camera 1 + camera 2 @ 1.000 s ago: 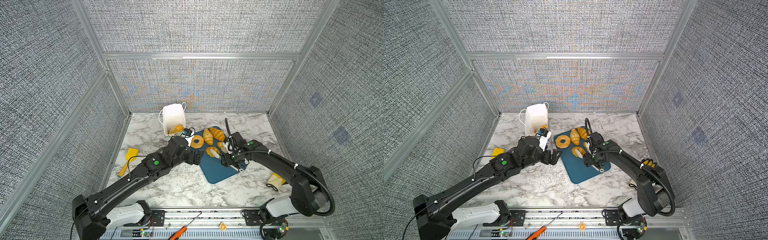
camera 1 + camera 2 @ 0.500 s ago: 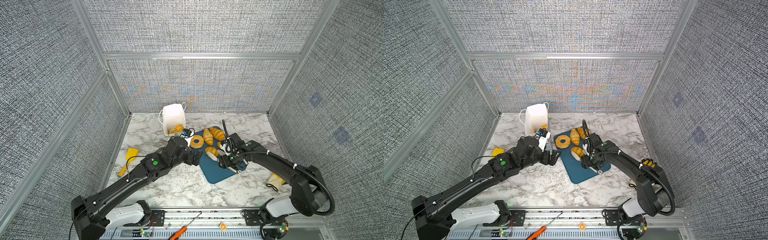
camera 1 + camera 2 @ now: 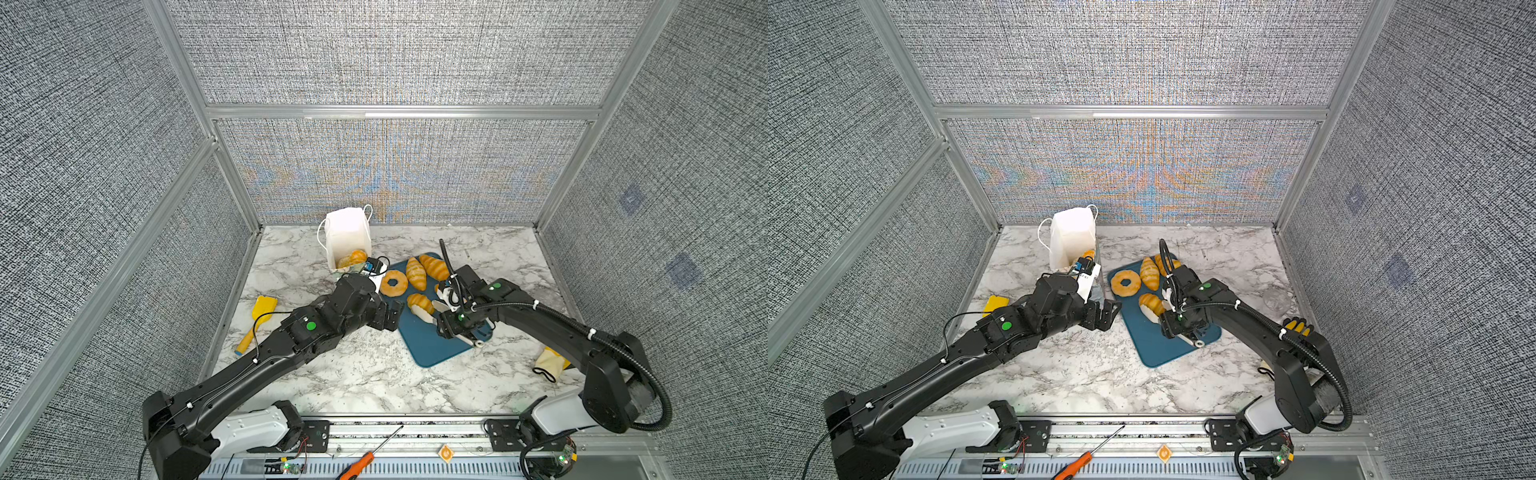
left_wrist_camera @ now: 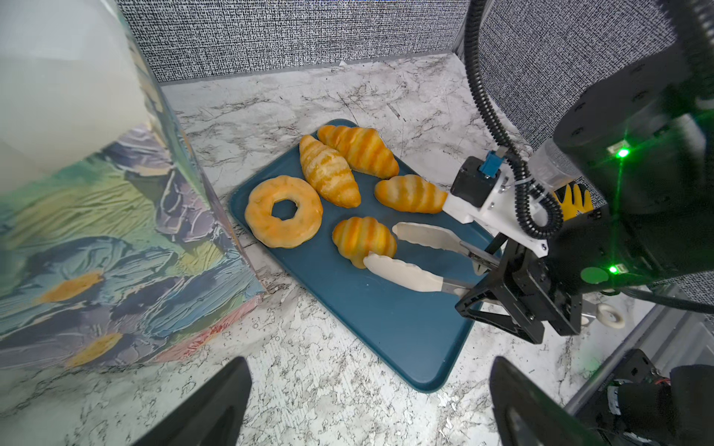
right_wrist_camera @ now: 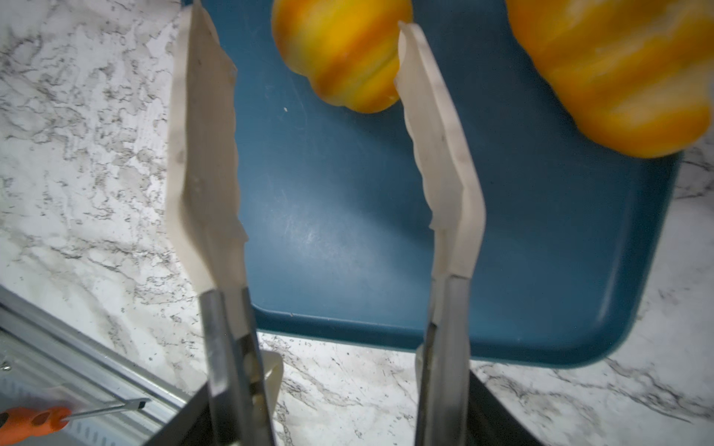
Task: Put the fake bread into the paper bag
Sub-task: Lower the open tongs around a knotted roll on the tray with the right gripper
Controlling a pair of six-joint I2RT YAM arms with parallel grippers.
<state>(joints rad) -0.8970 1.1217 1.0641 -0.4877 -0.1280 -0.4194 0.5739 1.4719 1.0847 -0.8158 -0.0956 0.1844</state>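
The paper bag [image 3: 347, 232] [image 3: 1071, 237] [image 4: 96, 239] stands at the back left with fake bread [image 3: 353, 257] inside. On the blue tray [image 3: 428, 349] [image 4: 386, 320] lie a doughnut [image 3: 394, 283] [image 4: 284, 210], larger croissants [image 3: 415, 272] and a small croissant [image 3: 419, 302] [image 4: 363, 239] [image 5: 340, 50]. My right gripper [image 3: 459, 328] [image 3: 1183, 326] [image 4: 498, 285] is part open around the handles of white-tipped tongs [image 4: 409, 270] [image 5: 204, 154]. The tongs stand apart, their tips on either side of the small croissant's end. My left gripper [image 3: 388, 316] [image 4: 367, 409] is open and empty over the marble between the bag and the tray.
A yellow scoop [image 3: 257, 320] lies by the left wall and a yellow glove [image 3: 550, 361] near the right arm's base. An orange screwdriver [image 3: 365, 457] rests on the front rail. Grey walls close in three sides.
My right arm has shifted the tongs slightly left, their tips still at the small croissant. The left arm has barely moved.
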